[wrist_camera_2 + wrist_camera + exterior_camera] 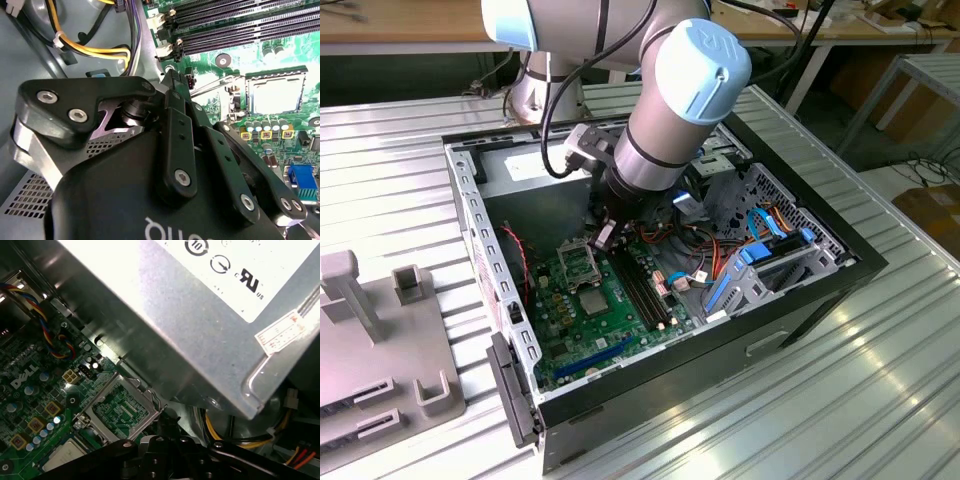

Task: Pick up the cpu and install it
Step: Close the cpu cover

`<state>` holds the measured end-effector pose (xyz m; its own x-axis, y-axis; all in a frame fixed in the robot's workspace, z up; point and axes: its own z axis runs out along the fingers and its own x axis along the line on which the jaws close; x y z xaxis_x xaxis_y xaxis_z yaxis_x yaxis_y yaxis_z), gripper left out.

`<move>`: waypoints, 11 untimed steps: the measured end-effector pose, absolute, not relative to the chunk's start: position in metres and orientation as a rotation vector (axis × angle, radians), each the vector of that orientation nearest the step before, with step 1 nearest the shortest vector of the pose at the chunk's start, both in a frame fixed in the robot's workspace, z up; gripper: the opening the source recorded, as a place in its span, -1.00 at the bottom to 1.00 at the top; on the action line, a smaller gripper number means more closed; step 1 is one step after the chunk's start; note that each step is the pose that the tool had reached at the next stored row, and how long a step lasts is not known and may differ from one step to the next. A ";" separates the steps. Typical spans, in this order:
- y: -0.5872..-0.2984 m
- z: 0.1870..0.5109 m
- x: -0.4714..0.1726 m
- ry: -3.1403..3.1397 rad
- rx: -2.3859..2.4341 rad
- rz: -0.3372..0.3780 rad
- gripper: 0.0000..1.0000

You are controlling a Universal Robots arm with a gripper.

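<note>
Cpu looks seated in the open socket, your hand is near it, gripper shut on nothing, so one nudge could skew it onto the pins.

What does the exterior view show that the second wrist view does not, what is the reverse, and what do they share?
Exterior view: the arm, the whole case, the ribbed table, and a grey fixture on the exterior view's left. Second wrist view: yellow cables and the lever beside the socket. Shared: the gripper above the motherboard, the memory slots, and the socket with a pale square, seemingly the cpu, lying in it.
</note>
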<state>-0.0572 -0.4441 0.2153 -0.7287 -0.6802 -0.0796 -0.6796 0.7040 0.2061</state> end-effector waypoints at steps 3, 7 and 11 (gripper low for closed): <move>-0.444 0.217 -0.057 -2.897 1.156 -0.349 -0.79; -0.444 0.218 -0.057 -2.896 1.156 -0.350 -0.79; -0.444 0.218 -0.050 -2.895 1.155 -0.351 -0.79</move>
<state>-0.0503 -0.4442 0.2177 -0.7290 -0.6801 -0.0778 -0.6790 0.7039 0.2084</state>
